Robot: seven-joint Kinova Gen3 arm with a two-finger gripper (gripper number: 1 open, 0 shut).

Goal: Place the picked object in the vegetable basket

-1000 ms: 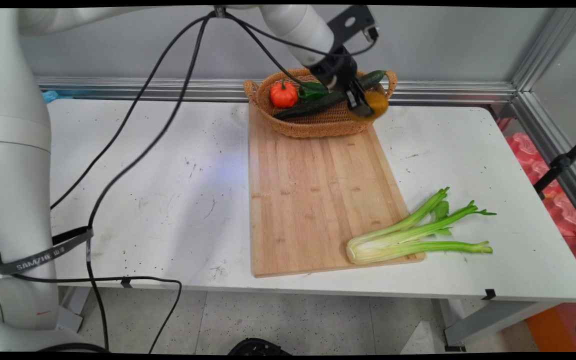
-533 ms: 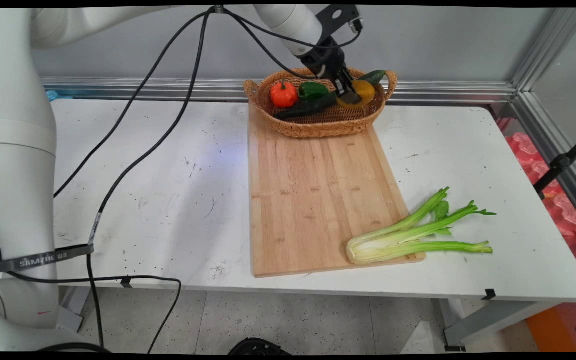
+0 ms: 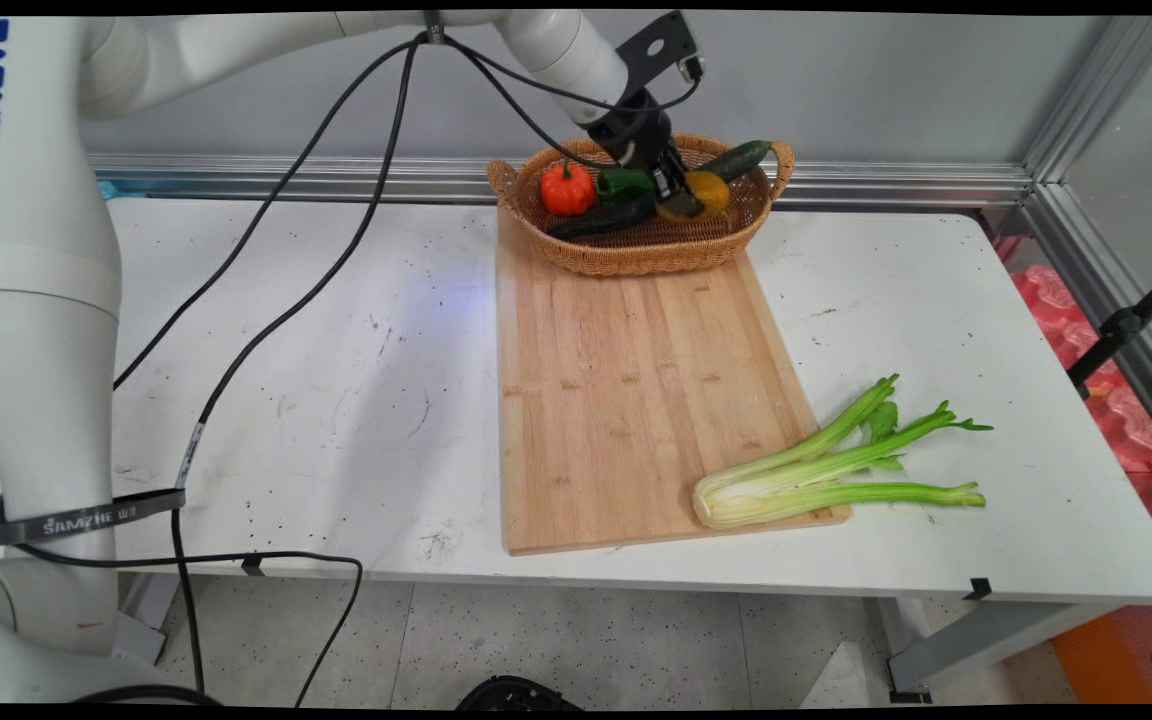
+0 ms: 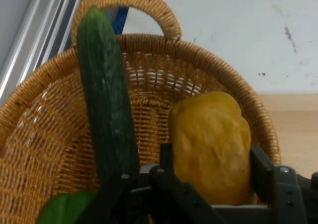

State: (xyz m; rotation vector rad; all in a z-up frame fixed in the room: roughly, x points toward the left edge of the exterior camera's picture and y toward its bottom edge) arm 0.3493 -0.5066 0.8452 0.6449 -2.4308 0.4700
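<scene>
The tool (image 3: 681, 195) is seen low inside the wicker basket (image 3: 636, 255) at the far end of the wooden cutting board (image 3: 636, 400), and its fingers (image 4: 262, 167) are closed on either side of a yellow pepper (image 4: 211, 144), which is gripped between them. In the hand view the yellow pepper is shown against the basket's woven wall, with a long dark cucumber (image 4: 107, 114) lying just beside it and leaning up toward the rim near one handle. A green pepper (image 3: 621, 183) and a small orange-red pumpkin (image 3: 567, 189) are noted in the left half of the basket, the pumpkin farthest left. Compared with one second ago, when the pepper was held over the basket's near right rim, the tool and pepper have been carried left and farther in, so that the pepper is now within the basket's bounds. Whether the pepper rests on the basket floor cannot be determined. The grip has not been released. A bunch of celery (image 3: 826, 465) is recorded lying at the near right corner of the cutting board, its root end on the wood and its stalks extending right onto the white surface (image 3: 336, 400), well apart from the tool and unmoved.
</scene>
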